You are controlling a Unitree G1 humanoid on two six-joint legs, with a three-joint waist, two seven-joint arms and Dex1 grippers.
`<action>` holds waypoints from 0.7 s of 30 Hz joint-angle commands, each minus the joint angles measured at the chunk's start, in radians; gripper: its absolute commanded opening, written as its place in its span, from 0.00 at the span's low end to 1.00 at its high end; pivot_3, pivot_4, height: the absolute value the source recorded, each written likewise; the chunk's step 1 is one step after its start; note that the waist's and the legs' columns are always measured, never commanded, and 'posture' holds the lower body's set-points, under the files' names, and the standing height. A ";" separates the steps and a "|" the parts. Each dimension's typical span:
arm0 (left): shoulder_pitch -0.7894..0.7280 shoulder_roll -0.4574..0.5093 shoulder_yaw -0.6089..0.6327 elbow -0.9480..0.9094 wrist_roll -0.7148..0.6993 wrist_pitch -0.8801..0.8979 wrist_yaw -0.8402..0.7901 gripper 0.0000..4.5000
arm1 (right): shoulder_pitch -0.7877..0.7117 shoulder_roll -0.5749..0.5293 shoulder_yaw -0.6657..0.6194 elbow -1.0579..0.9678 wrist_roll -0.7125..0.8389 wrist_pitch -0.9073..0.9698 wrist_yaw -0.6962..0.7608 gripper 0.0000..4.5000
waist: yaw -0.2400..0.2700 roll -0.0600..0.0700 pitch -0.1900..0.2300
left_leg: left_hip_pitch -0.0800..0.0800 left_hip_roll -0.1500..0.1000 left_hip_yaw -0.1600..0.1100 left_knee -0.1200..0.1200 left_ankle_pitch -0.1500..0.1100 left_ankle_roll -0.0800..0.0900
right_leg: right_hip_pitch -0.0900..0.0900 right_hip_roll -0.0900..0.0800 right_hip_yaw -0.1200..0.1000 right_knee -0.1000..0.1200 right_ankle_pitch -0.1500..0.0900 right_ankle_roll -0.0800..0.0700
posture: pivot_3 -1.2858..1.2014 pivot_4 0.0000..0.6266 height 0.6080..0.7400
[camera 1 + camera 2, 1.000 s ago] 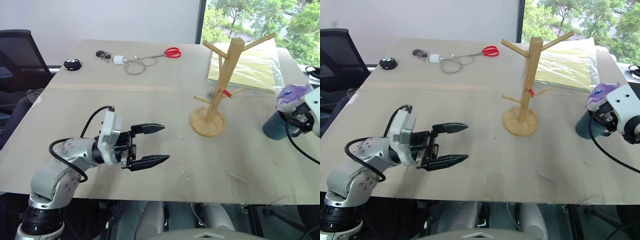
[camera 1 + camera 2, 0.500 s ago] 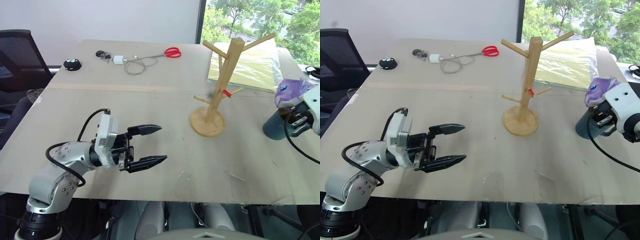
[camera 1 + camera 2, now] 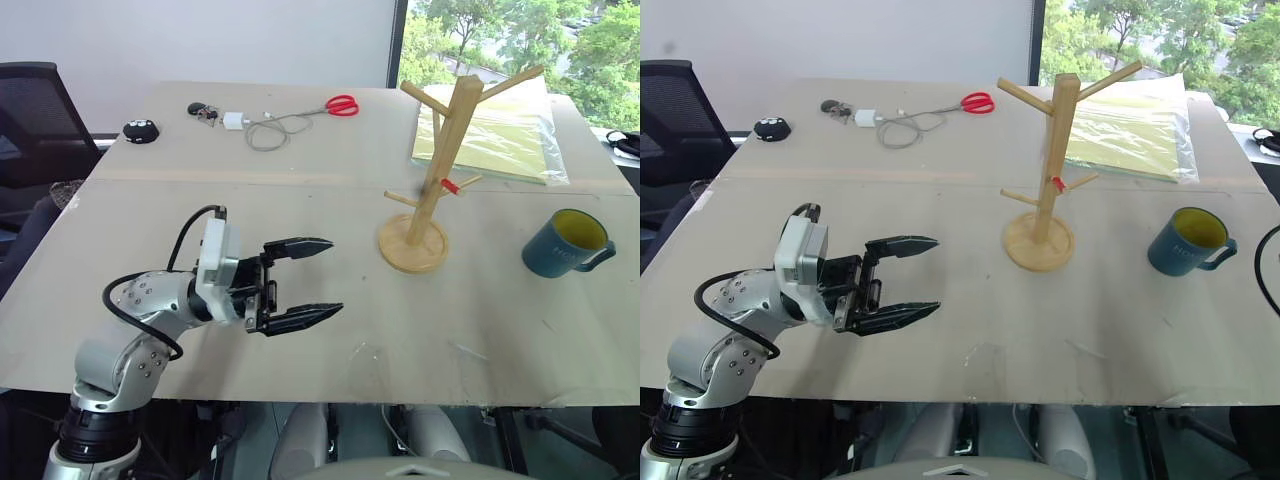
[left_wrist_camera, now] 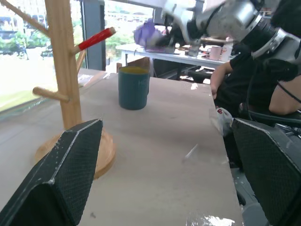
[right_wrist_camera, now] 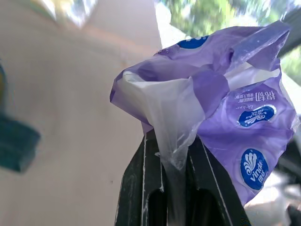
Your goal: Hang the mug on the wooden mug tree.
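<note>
Clearly the hanging itself has not begun: the mug (image 3: 566, 243) stands upright on the tabletop (image 3: 300, 220) near its right edge, handle turned outward to the right, well apart from the wooden mug tree (image 3: 431, 170), whose pegs are all bare apart from a small red bit on one of them. Neither tool has hold of the mug. The right tool (image 5: 172, 186) is pinched shut on a crumpled purple and white plastic wrapper (image 5: 221, 99), a strip of it trapped between the two black fingers, so this step looks like clearing that wrapper away from the mug, not lifting it. The left tool (image 3: 305, 284) hovers low over the front left of the tabletop with its fingers spread wide and nothing between them, pointing toward the tree's base. As I judge it, the next move calls for the right tool to drop the wrapper somewhere off to the side, then return to the mug and take it by the body or rim so that the loop handle stays free to slide over an upward-angled peg.
</note>
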 commanded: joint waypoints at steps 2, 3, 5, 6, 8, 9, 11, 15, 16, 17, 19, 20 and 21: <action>-0.018 -0.006 -0.005 0.008 0.001 -0.015 -0.008 1.00 | -0.008 0.046 0.034 0.119 -0.019 -0.109 -0.028 0.13 | -0.004 0.004 0.001 | 0.000 0.000 0.001 0.000 0.000 0.000 | 0.000 0.000 0.001 0.000 0.000 0.000 | 0.52 0.24 1.00; -0.018 -0.007 -0.009 0.009 0.003 -0.018 -0.008 1.00 | -0.005 0.055 0.039 0.144 -0.015 -0.131 -0.022 0.16 | -0.004 0.004 0.001 | 0.000 0.000 0.001 0.000 0.000 0.000 | 0.000 0.000 0.001 0.000 0.000 0.000 | 0.52 0.24 1.00; -0.025 -0.008 -0.015 0.025 0.009 -0.024 -0.019 1.00 | 0.023 0.044 0.042 0.172 -0.013 -0.166 0.005 0.33 | -0.004 0.004 0.001 | 0.000 0.000 0.000 0.000 0.000 0.000 | 0.000 0.000 0.001 0.000 0.000 0.001 | 0.52 0.24 1.00; -0.030 -0.008 -0.016 0.032 0.011 -0.026 -0.023 1.00 | 0.033 0.037 0.039 0.177 -0.014 -0.178 0.011 0.46 | -0.001 0.004 0.001 | 0.000 0.000 0.000 0.000 0.000 0.000 | 0.000 0.000 0.001 0.000 0.000 0.001 | 0.52 0.24 1.00; -0.041 -0.009 -0.018 0.045 0.013 -0.028 -0.032 1.00 | 0.061 0.018 0.018 0.150 0.004 -0.168 0.044 0.68 | 0.001 0.004 0.001 | 0.000 0.000 0.000 0.000 0.000 0.000 | 0.000 0.000 0.001 0.000 0.001 0.001 | 0.52 0.24 1.00; -0.046 -0.010 -0.018 0.053 0.015 -0.029 -0.039 1.00 | 0.103 -0.003 -0.002 0.102 0.019 -0.148 0.089 0.79 | 0.002 0.004 0.001 | 0.000 0.000 0.000 0.000 0.000 0.000 | 0.000 0.000 0.001 0.000 0.001 0.001 | 0.52 0.24 1.00; -0.053 -0.011 -0.020 0.064 0.016 -0.031 -0.053 1.00 | 0.205 -0.023 -0.089 -0.034 0.087 -0.105 0.204 1.00 | 0.008 0.005 0.001 | 0.000 0.000 0.000 -0.001 0.000 0.000 | 0.000 0.000 0.001 0.000 0.001 0.002 | 0.52 0.24 1.00; -0.062 -0.016 -0.029 0.074 0.013 -0.025 -0.068 1.00 | 0.372 0.008 -0.289 -0.270 0.265 -0.047 0.407 1.00 | 0.008 0.005 0.001 | -0.001 0.000 -0.002 -0.001 0.000 0.001 | 0.000 0.000 -0.001 -0.001 0.001 0.005 | 0.52 0.24 1.00; -0.065 -0.018 -0.031 0.076 0.013 -0.024 -0.071 1.00 | 0.393 0.024 -0.321 -0.311 0.307 -0.029 0.429 1.00 | 0.005 0.004 0.001 | 0.000 0.000 -0.003 -0.001 -0.001 0.001 | 0.001 0.000 -0.001 -0.001 0.001 0.006 | 0.52 0.24 1.00; -0.068 -0.019 -0.033 0.078 0.012 -0.022 -0.074 1.00 | 0.404 0.041 -0.338 -0.343 0.337 -0.013 0.435 1.00 | 0.004 0.002 0.001 | 0.000 0.001 -0.003 -0.001 -0.001 0.001 | 0.001 0.001 -0.002 -0.001 0.000 0.007 | 0.52 0.24 1.00; -0.074 -0.019 -0.039 0.082 0.011 -0.019 -0.081 1.00 | 0.387 0.089 -0.314 -0.380 0.352 0.003 0.377 1.00 | 0.002 -0.002 -0.001 | 0.000 0.001 -0.003 -0.001 -0.001 0.001 | 0.001 0.001 -0.001 -0.001 -0.002 0.006 | 0.52 0.24 1.00; -0.076 -0.018 -0.042 0.083 0.011 -0.019 -0.084 1.00 | 0.367 0.113 -0.283 -0.388 0.337 -0.001 0.330 1.00 | 0.001 -0.002 -0.001 | 0.001 0.001 -0.003 -0.001 -0.001 0.001 | 0.002 0.000 -0.001 -0.001 -0.003 0.005 | 0.52 0.24 1.00; -0.079 -0.018 -0.044 0.084 0.012 -0.019 -0.087 1.00 | 0.345 0.136 -0.249 -0.390 0.321 -0.008 0.287 1.00 | 0.000 -0.002 -0.001 | 0.001 0.001 -0.003 0.000 -0.001 0.001 | 0.002 0.000 -0.001 -0.001 -0.003 0.005 | 0.52 0.24 1.00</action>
